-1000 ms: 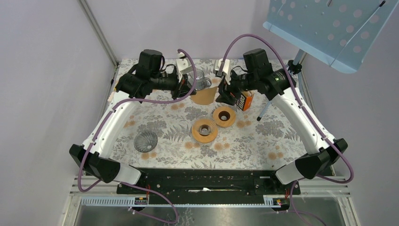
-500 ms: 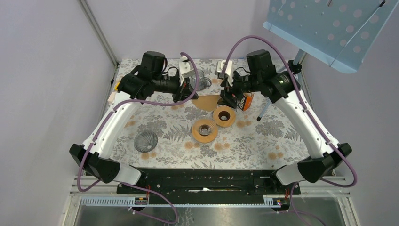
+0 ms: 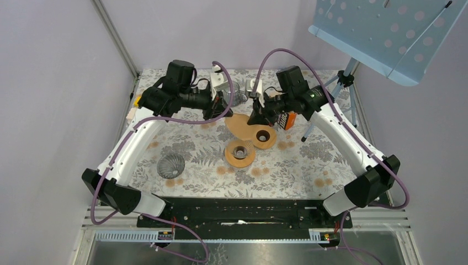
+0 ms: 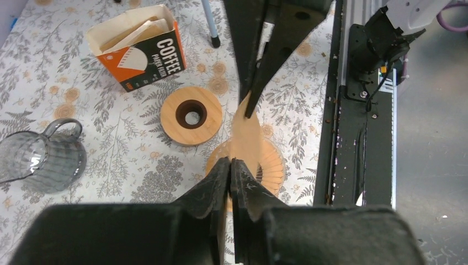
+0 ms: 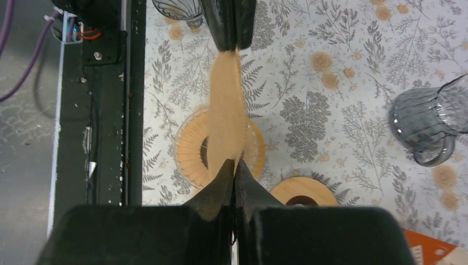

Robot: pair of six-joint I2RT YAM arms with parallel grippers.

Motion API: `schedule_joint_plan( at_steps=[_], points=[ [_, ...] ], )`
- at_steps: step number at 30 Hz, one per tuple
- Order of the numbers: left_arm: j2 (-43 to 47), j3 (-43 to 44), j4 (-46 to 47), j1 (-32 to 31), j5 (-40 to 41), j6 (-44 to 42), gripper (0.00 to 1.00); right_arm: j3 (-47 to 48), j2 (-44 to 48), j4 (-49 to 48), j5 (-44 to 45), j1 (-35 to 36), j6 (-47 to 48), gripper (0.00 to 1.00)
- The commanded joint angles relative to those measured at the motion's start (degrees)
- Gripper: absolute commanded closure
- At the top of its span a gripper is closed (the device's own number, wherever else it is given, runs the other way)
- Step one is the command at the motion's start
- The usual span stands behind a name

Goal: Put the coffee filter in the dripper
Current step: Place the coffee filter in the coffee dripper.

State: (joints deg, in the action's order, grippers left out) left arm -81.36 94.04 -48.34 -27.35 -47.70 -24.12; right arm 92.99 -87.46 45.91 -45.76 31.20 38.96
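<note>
Right hand [image 5: 234,164] swung inward; it and left hand [image 4: 230,161] are clamped on coffee filter [image 5: 226,118].

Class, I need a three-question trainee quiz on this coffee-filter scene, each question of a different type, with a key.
1. True or false: the left jaws and the right jaws both grip the brown paper coffee filter at once.
2. Which lies nearest the arms' bases? A) ribbed glass dripper B) orange filter box C) grey glass jug
3. How many round wooden rings lie on the table?
Key: 1 true; 2 A; 3 two.
</note>
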Motion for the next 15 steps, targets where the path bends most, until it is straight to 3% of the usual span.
schedule_joint_plan(
  at_steps=[1, 4, 8, 12, 15],
  points=[
    [2.1, 1.4, 3.5, 5.1, -4.1, 0.6, 0.81, -3.0, 5.0, -5.4, -2.9, 0.4, -4.5, 1.0],
    [3.7, -0.4, 3.9, 11.9, -11.9, 0.8, 0.49, -3.7, 6.9, -6.2, -3.6, 0.3, -6.6, 1.0],
    [5.9, -6.7, 4.2, 14.5, -18.3, 0.8, 0.25, -5.2, 8.5, -10.0, -6.5, -0.7, -11.4, 1.0],
    [7.8, -13.4, 10.5, 15.2, -22.1, 6.1, 0.18, -6.5, 9.3, -14.5, -11.6, -2.7, -17.4, 1.0],
    [8.9, -15.1, 13.2, 15.5, -23.9, 8.0, 0.21, -7.5, 9.5, -15.7, -13.9, -3.2, -18.8, 1.0]
  ],
)
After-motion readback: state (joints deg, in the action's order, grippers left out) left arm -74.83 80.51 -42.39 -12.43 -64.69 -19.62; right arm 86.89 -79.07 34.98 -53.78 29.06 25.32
